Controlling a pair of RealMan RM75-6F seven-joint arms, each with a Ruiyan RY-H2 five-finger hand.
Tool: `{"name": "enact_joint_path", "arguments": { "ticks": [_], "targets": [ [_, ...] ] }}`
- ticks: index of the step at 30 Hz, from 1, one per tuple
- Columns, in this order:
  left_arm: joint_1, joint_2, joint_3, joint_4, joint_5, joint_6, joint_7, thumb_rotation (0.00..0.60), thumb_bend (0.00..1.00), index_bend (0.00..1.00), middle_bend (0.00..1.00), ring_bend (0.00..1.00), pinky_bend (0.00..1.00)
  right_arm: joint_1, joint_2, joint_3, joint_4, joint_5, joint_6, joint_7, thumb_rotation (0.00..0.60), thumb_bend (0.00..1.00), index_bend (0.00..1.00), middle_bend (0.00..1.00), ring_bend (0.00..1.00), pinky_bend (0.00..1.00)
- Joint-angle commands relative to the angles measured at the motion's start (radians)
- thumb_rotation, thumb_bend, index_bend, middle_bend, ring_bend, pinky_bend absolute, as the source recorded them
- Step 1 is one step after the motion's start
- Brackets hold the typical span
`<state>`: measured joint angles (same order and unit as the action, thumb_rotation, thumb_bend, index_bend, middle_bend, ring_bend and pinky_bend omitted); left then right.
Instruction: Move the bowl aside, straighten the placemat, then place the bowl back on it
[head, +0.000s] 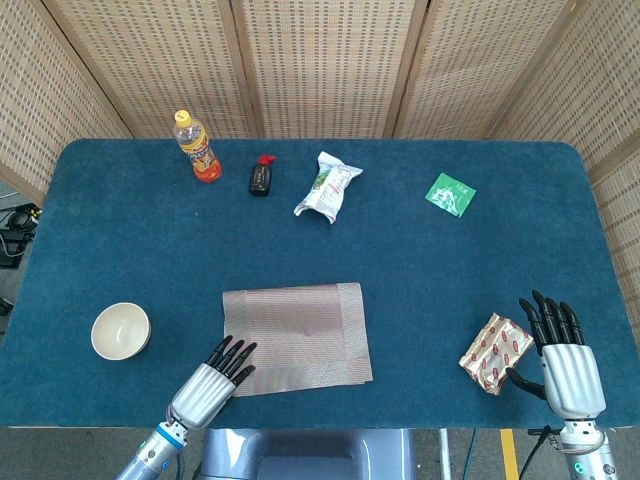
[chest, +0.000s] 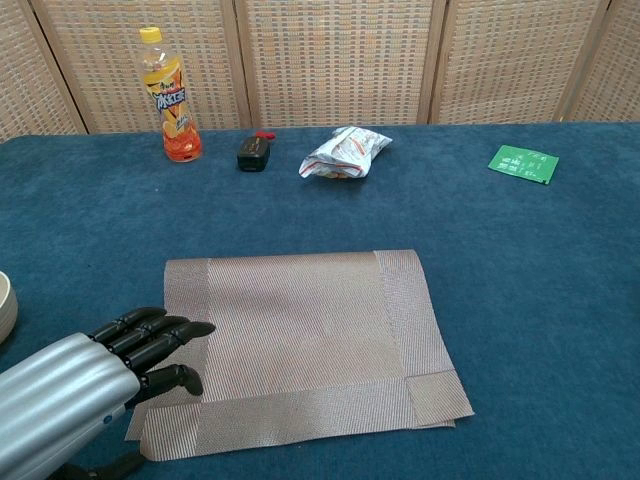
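A blue cloth-covered table (head: 420, 270) fills both views, backed by woven wicker screen panels (head: 320, 60) along its far edge. The woven placemat (head: 297, 335) lies flat near the middle of the near edge, its near right corner looking doubled over in the chest view. The left hand (head: 213, 375) sits at the placemat's near left corner, holding nothing, its fingers (chest: 165, 330) stretched out and slightly apart, with the fingertips lying over the mat's left border; whether they press on it cannot be told. The right hand (head: 560, 350) is at the near right of the table, fingers spread and level, empty, just beside a red-and-white patterned packet (head: 495, 352) without clearly touching it. The cream bowl (head: 120, 331) stands upright on the bare cloth at the near left, off the placemat and apart from the left hand. Along the far side, from left to right, stand an orange drink bottle (head: 198, 148), a small black object with a red tip (head: 260, 177), a crumpled white snack bag (head: 328, 186) and a flat green packet (head: 450, 194).
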<state>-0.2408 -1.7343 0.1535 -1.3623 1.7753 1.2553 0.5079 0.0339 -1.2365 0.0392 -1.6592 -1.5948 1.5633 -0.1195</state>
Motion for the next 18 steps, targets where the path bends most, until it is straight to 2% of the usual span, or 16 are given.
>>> {"name": "enact_joint_path", "arguments": {
  "ticks": [1,4,7,13,18],
  "targets": [
    [-0.002,0.000,-0.001,0.000,-0.003,-0.001,-0.005,0.600,0.34,0.44,0.00,0.00,0.00,0.000,0.001,0.000,-0.001,-0.001,0.001,0.001,0.600,0.10,0.01,0.00,0.00,0.00],
    [-0.004,-0.001,-0.003,0.002,-0.008,-0.005,-0.003,0.600,0.34,0.53,0.00,0.00,0.00,-0.001,0.002,0.001,-0.002,0.002,0.002,0.003,0.600,0.10,0.01,0.00,0.00,0.00],
    [-0.005,-0.003,-0.003,0.006,-0.011,-0.006,0.001,0.600,0.34,0.56,0.00,0.00,0.00,0.000,0.004,0.002,-0.003,0.004,0.000,0.006,0.600,0.10,0.01,0.00,0.00,0.00],
    [-0.006,-0.009,-0.007,0.012,-0.017,-0.005,0.006,0.600,0.34,0.56,0.00,0.00,0.00,-0.001,0.006,0.001,-0.004,0.002,0.000,0.010,0.600,0.10,0.01,0.00,0.00,0.00],
    [-0.009,-0.011,-0.010,0.016,-0.024,-0.009,0.010,0.600,0.40,0.52,0.00,0.00,0.00,-0.001,0.007,0.001,-0.005,0.002,0.000,0.013,0.600,0.10,0.01,0.00,0.00,0.00]
  ]
}}
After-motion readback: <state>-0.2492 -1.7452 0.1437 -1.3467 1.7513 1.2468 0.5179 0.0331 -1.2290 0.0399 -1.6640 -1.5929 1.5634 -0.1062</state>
